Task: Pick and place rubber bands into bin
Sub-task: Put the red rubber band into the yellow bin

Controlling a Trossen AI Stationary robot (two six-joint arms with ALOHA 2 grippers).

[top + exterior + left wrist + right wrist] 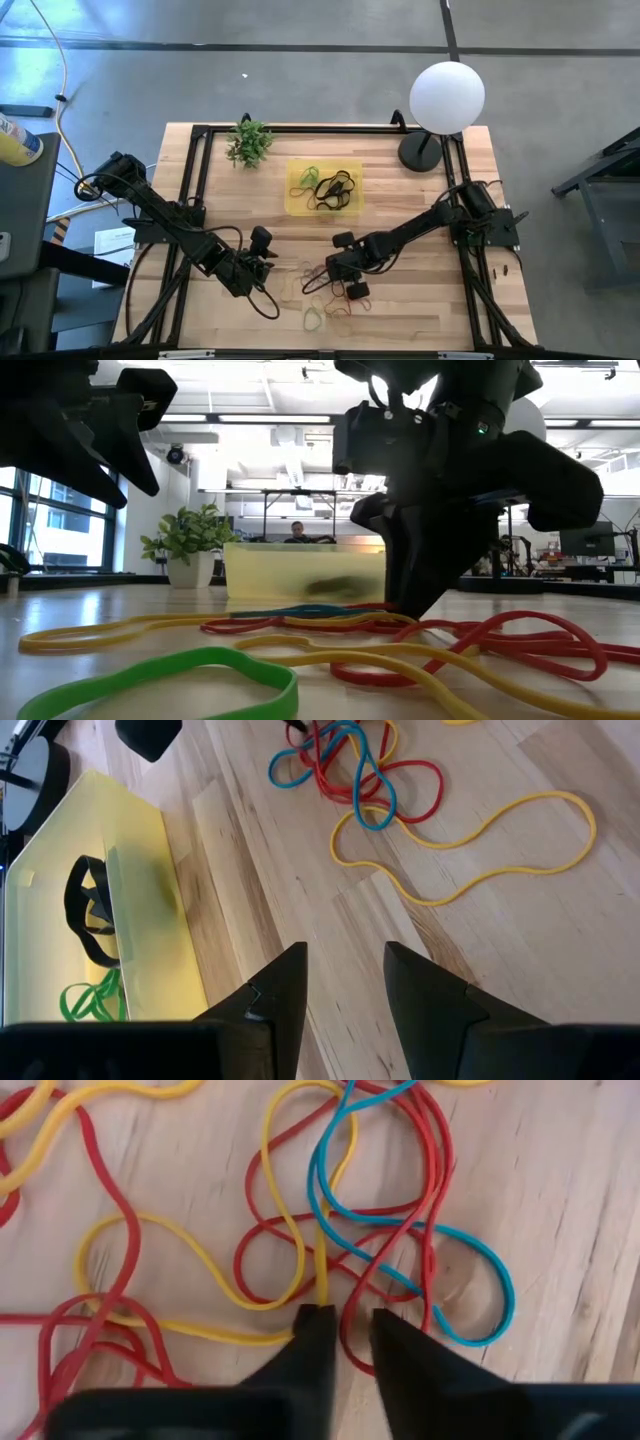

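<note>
Several rubber bands (330, 295) in red, yellow, blue and green lie tangled on the wooden table near its near edge; they also show in the low view as rubber bands (400, 640). The yellow translucent bin (296, 205) sits farther back and holds black and green bands. My right gripper (350, 1323) points down into the tangle, open by a narrow gap. My left gripper (345, 982) is open and hangs above bare wood between the bin (150, 880) and the tangle, touching nothing. My right gripper comes at the tangle from above, pointing down, its fingertips (318, 1320) at table level. A red strand (358, 1305) runs into the gap between the fingers, and a yellow strand (322, 1285) ends at one fingertip. I cannot tell whether the fingers touch either strand.
A small green plant (249, 143) stands at the far left of the table and a white globe lamp (447, 96) at the far right. A green band (313, 318) lies apart, near the near edge.
</note>
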